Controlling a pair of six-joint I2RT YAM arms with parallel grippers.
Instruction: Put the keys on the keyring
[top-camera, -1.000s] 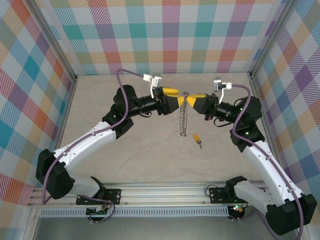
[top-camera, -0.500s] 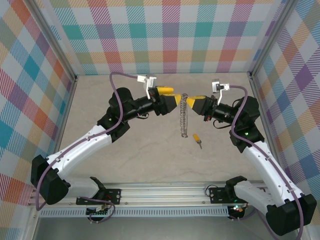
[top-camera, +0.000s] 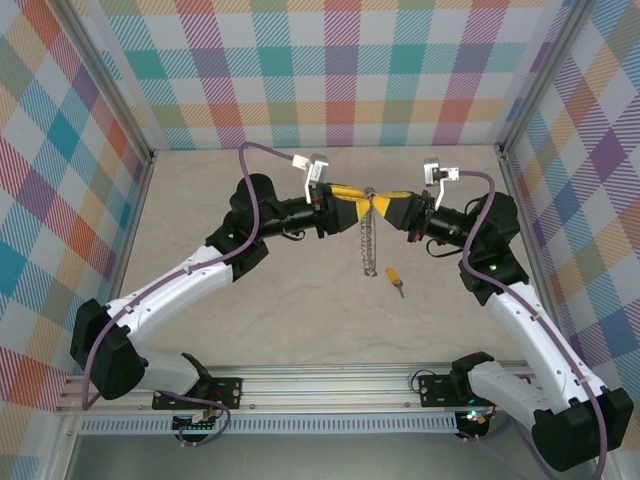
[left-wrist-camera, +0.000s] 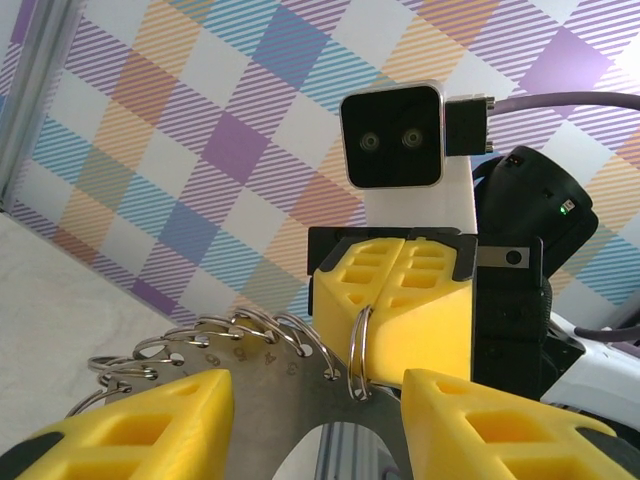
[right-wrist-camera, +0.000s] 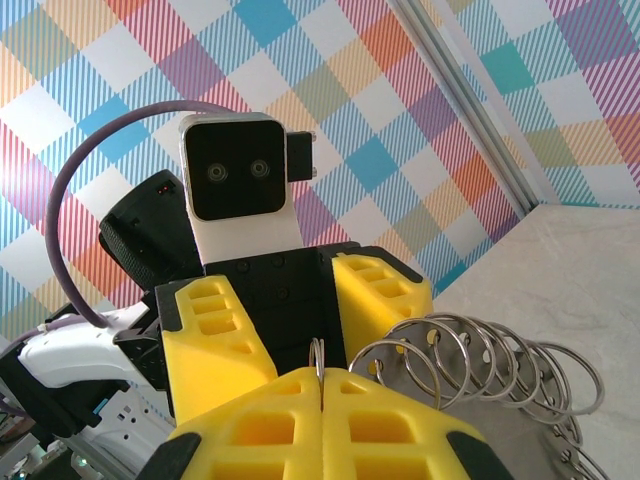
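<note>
The table (top-camera: 250, 300) carries little; most of the work hangs above it. The left arm (top-camera: 180, 290) and right arm (top-camera: 530, 320) reach in from either side and meet nose to nose over the far middle, so each wrist camera looks straight at the other gripper.

The right gripper (top-camera: 384, 204) has its jaws pressed together, and in the left wrist view we see a wire loop (left-wrist-camera: 360, 345) pinched in the seam between them. We judge that this grip is there to hold the keyring (top-camera: 367, 240) off the table, so that it dangles edge-on and reads like a short chain from above.

The left gripper (top-camera: 362, 202) comes in from the opposite side with its jaws spread. Its fingers (left-wrist-camera: 140, 425) stand either side of the ring's top, where the dark plate and its fringe of silvery loops sit between them. We cannot tell whether either finger touches the ring. We read this as a second hold being taken, to steady the ring or take it over.

The key (top-camera: 395, 277), yellow-headed and tiny, lies on the table just below and to the right of the ring's lower end, apart from both grippers. It is not yet on any loop, so we judge that the threading is all to come.
</note>
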